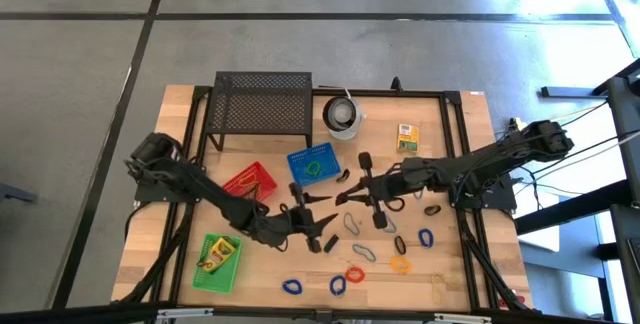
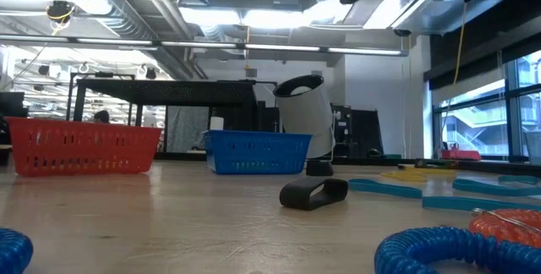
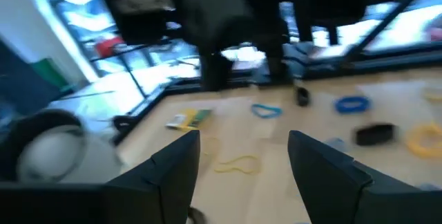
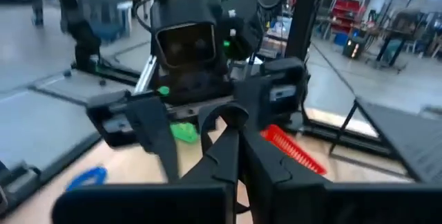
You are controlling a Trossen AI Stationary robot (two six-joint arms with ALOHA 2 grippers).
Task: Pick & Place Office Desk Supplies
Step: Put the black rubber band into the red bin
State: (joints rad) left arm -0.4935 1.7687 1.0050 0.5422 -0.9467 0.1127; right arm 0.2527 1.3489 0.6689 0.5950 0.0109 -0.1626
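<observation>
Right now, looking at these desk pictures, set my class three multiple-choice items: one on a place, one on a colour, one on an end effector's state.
1. Where is the black mesh stand?
A. at the table's far edge, beside the white cup
B. inside the green basket
C. under the right arm

2. What colour is the basket holding a green loop?
A. red
B. blue
C. grey

3. How are the left end effector's fingers?
A. shut on a loop
B. apart, holding nothing
C. out of view

Answers: 1 A, the high view shows stand and cup side by side; 2 B, the loop lies in the blue basket; 3 B, the left wrist view shows bare table between them.
</observation>
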